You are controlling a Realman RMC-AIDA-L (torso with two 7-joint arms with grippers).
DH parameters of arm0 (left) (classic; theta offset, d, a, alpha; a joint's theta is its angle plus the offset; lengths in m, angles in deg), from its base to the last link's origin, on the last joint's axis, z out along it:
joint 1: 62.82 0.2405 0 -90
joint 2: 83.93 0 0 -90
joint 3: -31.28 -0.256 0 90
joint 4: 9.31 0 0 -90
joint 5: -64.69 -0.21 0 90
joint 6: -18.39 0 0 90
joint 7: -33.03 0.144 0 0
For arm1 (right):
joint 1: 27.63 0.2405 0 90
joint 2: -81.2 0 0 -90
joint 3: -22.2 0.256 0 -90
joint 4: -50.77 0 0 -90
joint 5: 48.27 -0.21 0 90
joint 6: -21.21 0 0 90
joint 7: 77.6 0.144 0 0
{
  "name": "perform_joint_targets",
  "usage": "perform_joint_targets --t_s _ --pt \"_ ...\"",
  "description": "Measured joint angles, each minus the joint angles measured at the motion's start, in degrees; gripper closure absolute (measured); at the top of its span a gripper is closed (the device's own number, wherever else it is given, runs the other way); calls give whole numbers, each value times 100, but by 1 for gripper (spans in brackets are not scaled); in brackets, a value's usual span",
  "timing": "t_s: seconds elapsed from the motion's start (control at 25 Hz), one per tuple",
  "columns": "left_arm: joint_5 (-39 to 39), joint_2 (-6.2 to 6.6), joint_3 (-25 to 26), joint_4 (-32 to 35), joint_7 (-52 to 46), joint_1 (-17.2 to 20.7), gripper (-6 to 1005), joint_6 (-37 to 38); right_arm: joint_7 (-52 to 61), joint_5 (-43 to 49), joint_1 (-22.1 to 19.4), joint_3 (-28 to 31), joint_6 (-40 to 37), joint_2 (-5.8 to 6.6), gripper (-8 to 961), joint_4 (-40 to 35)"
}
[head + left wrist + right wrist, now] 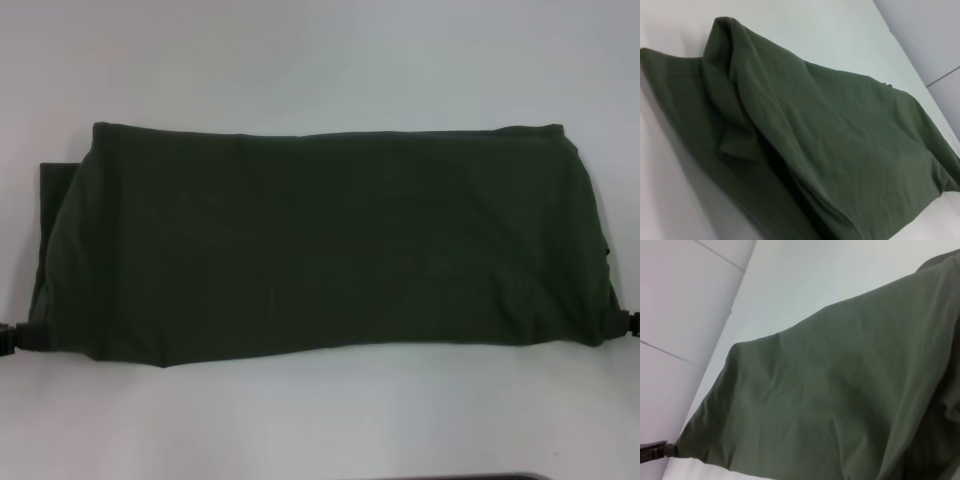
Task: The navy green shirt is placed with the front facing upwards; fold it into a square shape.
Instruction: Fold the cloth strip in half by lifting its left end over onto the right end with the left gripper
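While each gripper, left (pixel 12 337) and right (pixel 630 326), pinches a near corner of the shirt (pixel 320 245) with closed jaws, uneven pulling may skew the fold on the bench (pixel 320 420).

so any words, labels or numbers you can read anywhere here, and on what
None can be read. The navy green shirt lies folded on the white table with only plain green cloth showing in all three views; no lettering or neck label is visible. The dark tool tips at its two ends carry no markings I can make out.
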Motion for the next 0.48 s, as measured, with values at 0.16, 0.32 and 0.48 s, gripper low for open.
perform_joint_targets --t_s 0.16,0.32,0.48 --pt "-1 -2 0 28 28 91 1000 23 -57 27 -5 -6 -71 -35 943 4" --pt "-10 1 -9 67 52 150 1001 -43 -55 33 -37 87 -43 -4 944 35" --pt "-220 16 -31 85 54 154 1001 -238 -4 33 -77 190 68 47 944 40"
